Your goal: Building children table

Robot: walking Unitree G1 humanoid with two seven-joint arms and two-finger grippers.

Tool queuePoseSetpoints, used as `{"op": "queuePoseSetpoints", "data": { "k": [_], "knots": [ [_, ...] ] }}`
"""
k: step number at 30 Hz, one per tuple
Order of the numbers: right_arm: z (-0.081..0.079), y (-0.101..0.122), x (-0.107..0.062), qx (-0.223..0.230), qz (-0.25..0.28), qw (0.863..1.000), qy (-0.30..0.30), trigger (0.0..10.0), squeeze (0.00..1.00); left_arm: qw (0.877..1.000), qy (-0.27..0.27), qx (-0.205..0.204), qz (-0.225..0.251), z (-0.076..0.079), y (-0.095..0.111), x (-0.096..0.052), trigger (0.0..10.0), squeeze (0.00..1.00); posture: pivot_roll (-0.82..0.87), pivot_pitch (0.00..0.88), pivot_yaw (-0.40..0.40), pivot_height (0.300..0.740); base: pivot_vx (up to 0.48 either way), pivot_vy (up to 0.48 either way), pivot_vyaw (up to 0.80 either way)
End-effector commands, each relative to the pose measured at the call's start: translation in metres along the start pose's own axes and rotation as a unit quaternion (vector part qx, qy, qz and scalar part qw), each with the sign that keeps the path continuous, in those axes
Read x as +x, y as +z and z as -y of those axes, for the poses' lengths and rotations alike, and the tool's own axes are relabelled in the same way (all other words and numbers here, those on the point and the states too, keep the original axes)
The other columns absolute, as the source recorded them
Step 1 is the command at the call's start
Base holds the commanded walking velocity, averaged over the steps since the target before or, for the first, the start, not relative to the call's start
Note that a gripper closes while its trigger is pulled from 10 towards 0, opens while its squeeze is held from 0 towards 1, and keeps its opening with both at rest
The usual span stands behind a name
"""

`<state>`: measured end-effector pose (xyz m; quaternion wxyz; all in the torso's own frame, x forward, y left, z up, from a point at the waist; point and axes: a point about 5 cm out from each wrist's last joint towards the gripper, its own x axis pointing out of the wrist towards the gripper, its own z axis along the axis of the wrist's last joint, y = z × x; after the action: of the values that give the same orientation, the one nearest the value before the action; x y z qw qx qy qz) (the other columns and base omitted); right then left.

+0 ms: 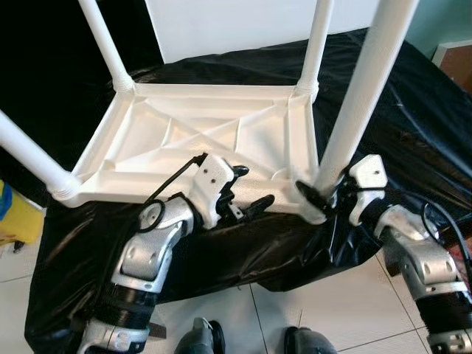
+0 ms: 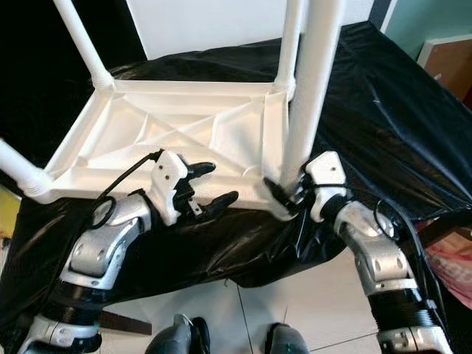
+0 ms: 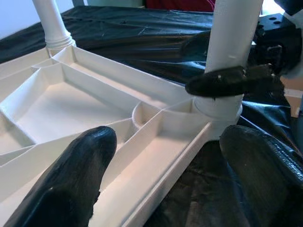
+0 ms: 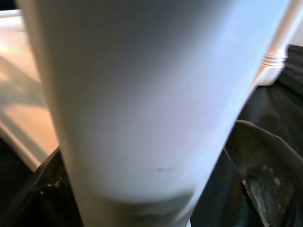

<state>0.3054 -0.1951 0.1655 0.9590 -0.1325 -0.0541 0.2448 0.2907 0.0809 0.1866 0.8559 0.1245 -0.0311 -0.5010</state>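
My right tool (image 1: 318, 193) is clamped on the smooth round white leg (image 1: 359, 103) at the near corner of the upturned, ribbed plastic tabletop (image 1: 193, 133). My left tool (image 1: 249, 190), fingers apart, straddles its near rim. The tabletop lies on a bench draped in glossy, wrinkled black sheet (image 1: 413, 118).

Both arms raised fwd, elbows bent. Left gripper (image 1: 251, 189) near centre, fingers spread apart, pointing right, holding nothing. Right gripper (image 1: 318, 193) at right, fingers (image 3: 227, 81) closed round leg (image 1: 359, 103) base, wrist angled in toward left. Feet at near edge.
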Motion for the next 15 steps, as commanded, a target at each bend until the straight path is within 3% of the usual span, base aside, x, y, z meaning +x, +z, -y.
{"op": "queuePoseSetpoints", "data": {
  "k": [1, 12, 15],
  "knots": [
    [0.015, -0.01, -0.006, -0.003, -0.025, 0.999, -0.044, 10.0, 0.0, 1.0, 0.023, 0.005, -0.004, -0.003, -0.002, 0.001, 10.0, 0.0, -0.11, 0.101, 0.047, 0.74, 0.0, 0.0, 0.0],
    [0.04, -0.017, -0.007, -0.017, -0.029, 0.992, -0.12, 10.0, 0.0, 1.0, 0.031, 0.004, -0.001, -0.007, 0.0, 0.008, 10.0, 0.0, -0.1, 0.116, 0.048, 0.74, 0.0, 0.0, 0.0],
    [0.026, -0.016, -0.003, -0.005, -0.009, 0.996, -0.084, 10.0, 0.0, 0.999, 0.046, -0.011, -0.006, -0.008, -0.001, 0.011, 10.0, 0.0, -0.09, 0.123, 0.053, 0.74, 0.0, 0.0, 0.0]
  ]
}}
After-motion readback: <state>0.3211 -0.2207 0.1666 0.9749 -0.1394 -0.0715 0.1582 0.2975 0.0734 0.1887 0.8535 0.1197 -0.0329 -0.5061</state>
